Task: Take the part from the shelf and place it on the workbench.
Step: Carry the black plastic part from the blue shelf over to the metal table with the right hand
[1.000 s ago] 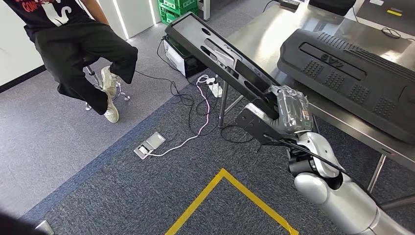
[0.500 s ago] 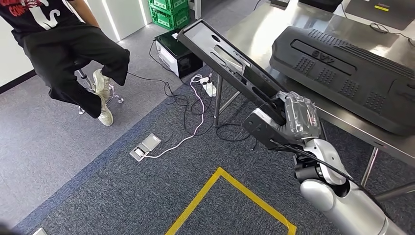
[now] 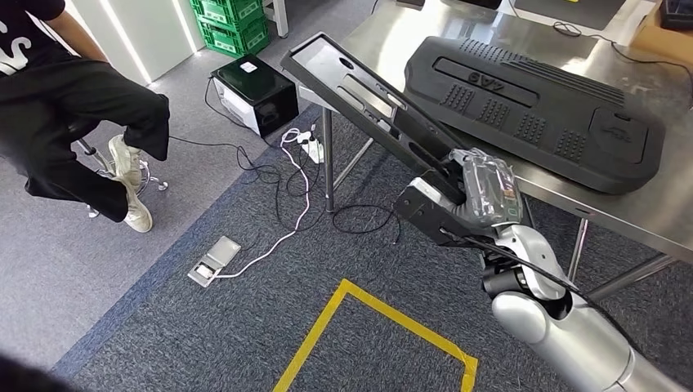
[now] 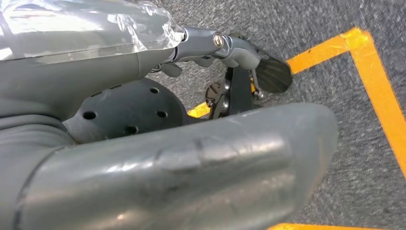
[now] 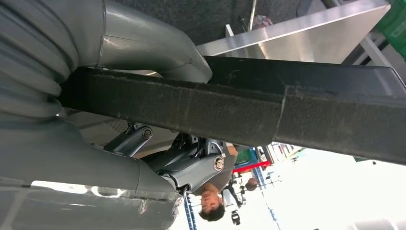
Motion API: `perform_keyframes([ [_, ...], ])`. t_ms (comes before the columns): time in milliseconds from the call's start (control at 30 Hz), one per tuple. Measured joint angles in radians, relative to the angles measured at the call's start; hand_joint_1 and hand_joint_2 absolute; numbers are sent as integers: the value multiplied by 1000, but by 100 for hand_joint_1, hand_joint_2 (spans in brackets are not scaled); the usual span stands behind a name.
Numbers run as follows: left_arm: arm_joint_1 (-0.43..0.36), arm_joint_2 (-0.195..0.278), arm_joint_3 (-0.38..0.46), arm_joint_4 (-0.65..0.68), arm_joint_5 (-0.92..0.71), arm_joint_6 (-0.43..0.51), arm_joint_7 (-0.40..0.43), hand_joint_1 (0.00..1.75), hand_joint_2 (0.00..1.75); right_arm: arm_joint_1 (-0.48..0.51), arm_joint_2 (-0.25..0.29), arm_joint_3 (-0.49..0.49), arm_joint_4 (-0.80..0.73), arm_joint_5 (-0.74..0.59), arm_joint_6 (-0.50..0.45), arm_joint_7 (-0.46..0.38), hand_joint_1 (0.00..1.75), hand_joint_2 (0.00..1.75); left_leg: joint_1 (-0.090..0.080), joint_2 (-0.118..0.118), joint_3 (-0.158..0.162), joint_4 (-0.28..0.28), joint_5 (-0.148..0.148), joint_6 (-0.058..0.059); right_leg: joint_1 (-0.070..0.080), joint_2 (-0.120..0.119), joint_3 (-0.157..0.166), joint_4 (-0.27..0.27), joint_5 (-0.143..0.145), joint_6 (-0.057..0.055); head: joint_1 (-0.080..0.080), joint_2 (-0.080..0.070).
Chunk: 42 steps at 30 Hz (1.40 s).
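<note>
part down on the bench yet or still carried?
Carried. The right hand grips the long black part, which slants up over the workbench edge, not lying flat.

Silver arm (image 3: 572, 335), grey hands

The right arm is smooth silver with a rounded shell and a black joint ring; a thin black cable runs along it. The right hand (image 3: 482, 192) is grey under clear crinkled plastic film. In the left wrist view, the left hand (image 4: 143, 143) has a thick grey thumb, a dark perforated dome, film wrap, and a silver screw at a dark finger's pivot.
</note>
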<state>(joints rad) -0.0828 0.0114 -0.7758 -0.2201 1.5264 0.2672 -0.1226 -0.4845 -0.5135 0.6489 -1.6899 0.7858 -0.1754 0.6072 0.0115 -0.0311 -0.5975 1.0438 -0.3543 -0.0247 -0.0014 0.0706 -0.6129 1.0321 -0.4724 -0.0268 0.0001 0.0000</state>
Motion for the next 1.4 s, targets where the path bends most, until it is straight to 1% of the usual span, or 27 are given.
perform_keyframes([
  [67,0,0,1,0,2,-1,-1,0,0,1,-1,0,0,1,1,-1,175,175,-1,11,2,-8,4,12,-4,3,-2,1,-1,10,1,0],
  [133,0,0,2,0,4,-2,-1,0,0,-1,-2,0,0,3,1,-3,175,175,0,22,6,-19,10,25,-6,-22,-19,42,-30,19,7,0],
  [200,1,0,2,0,6,-2,-1,0,0,-3,-2,0,0,4,3,-6,175,175,-1,31,7,-22,12,31,-8,-52,-71,154,-90,26,15,0],
  [233,2,0,2,0,7,-3,-1,0,0,-3,-2,0,0,4,3,-7,175,175,-2,37,6,-21,12,32,-10,-58,-102,220,-116,29,17,0],
  [267,3,0,2,0,8,-4,-1,0,0,-2,-2,0,0,4,4,-8,175,175,-2,42,6,-21,11,32,-12,-60,-124,264,-127,32,18,0],
  [300,3,0,2,0,9,-4,-1,0,0,-2,-2,0,1,4,4,-8,175,175,-2,48,6,-21,10,32,-12,-62,-127,270,-118,33,20,0],
  [333,3,0,2,0,11,-4,-1,0,0,-2,-2,0,1,4,4,-9,175,175,-1,53,8,-20,9,31,-13,-66,-113,239,-93,34,21,0],
  [400,2,0,2,0,13,-4,-1,0,0,-2,-2,0,1,4,3,-10,175,175,-2,62,12,-19,4,25,-11,-90,-42,98,-26,32,25,0],
  [467,2,0,2,0,13,-5,-1,0,0,-4,-2,0,1,4,3,-10,175,175,-6,69,14,-17,1,16,-4,-107,-1,7,0,22,26,0],
  [567,2,0,3,0,14,-11,-1,0,0,-4,-1,0,1,4,3,-11,175,175,-8,81,17,-14,-5,1,-1,-92,0,-4,-1,5,21,0],
  [633,1,1,3,0,14,-21,-3,0,0,-6,-1,0,1,4,3,-11,175,175,-5,70,7,24,-34,-9,-4,-82,4,-9,1,-7,16,0],
  [667,0,1,3,0,14,-25,-4,0,0,-7,-1,0,1,4,3,-11,175,175,-3,59,-13,73,-63,-13,-5,-78,6,-11,1,-12,12,0],
  [733,2,1,3,0,13,-30,-5,0,0,-7,0,0,1,4,3,-11,175,175,-2,43,-78,212,-125,-16,-3,-66,6,-10,0,-18,2,0],
  [767,3,1,3,0,13,-31,-5,0,0,-7,0,0,1,4,3,-11,175,175,-2,41,-106,265,-141,-16,-1,-59,6,-10,0,-19,-1,0],
  [800,3,1,3,0,13,-33,-5,0,0,-7,1,0,1,4,3,-11,175,175,-2,39,-120,287,-138,-15,0,-52,7,-9,0,-19,-4,0],
  [833,4,1,3,0,13,-33,-6,0,0,-7,1,0,1,4,3,-12,175,175,-2,38,-114,266,-115,-13,0,-44,8,-8,-1,-19,-7,0],
  [900,4,2,3,0,13,-34,-6,0,0,-7,1,0,1,4,3,-12,175,175,-3,23,-62,137,-40,-5,1,-29,10,-6,-3,-18,-11,0],
  [967,4,4,3,0,13,-34,-7,0,0,-7,2,0,1,4,4,-11,175,175,-2,-2,-18,22,5,3,2,-15,6,-2,-5,-12,-14,0],
  [1000,4,4,3,0,13,-34,-7,0,0,-7,2,0,1,4,4,-11,175,175,-2,-10,-11,-1,9,6,1,-9,4,-1,-5,-8,-13,0],
  [1067,3,4,3,0,13,-34,-8,0,0,-6,2,0,1,4,4,-12,175,175,-4,-3,-8,-9,9,13,-3,0,1,-3,-4,3,-12,0],
  [1133,2,4,3,0,12,-34,-8,0,0,-7,1,0,1,4,3,-12,175,175,-2,8,-1,-20,14,23,-3,-11,-3,10,-16,14,-9,0],
  [1200,1,4,4,0,12,-32,-8,0,0,-8,1,0,1,4,3,-12,175,175,-1,19,4,-28,18,29,-5,-39,-39,92,-63,22,-2,0],
  [1267,0,4,6,0,11,-28,-8,0,0,-8,2,0,2,4,3,-12,175,175,-2,30,4,-28,16,32,-9,-57,-104,221,-116,28,3,0],
  [1300,0,4,7,0,11,-25,-8,0,0,-7,2,0,3,4,3,-13,175,175,-2,36,4,-27,14,32,-11,-60,-126,260,-123,30,4,0],
  [1333,0,4,7,0,10,-23,-8,0,0,-6,2,0,4,4,3,-13,175,175,-1,42,5,-25,12,32,-12,-62,-129,259,-109,31,4,0],
  [1367,-1,4,8,0,10,-21,-8,0,0,-6,2,0,5,4,3,-13,175,175,0,48,7,-24,9,30,-13,-67,-111,219,-79,33,5,0],
  [1400,-2,4,8,0,9,-19,-8,0,0,-6,2,0,5,4,3,-13,175,175,0,53,10,-23,5,26,-14,-77,-79,151,-41,33,6,0],
])
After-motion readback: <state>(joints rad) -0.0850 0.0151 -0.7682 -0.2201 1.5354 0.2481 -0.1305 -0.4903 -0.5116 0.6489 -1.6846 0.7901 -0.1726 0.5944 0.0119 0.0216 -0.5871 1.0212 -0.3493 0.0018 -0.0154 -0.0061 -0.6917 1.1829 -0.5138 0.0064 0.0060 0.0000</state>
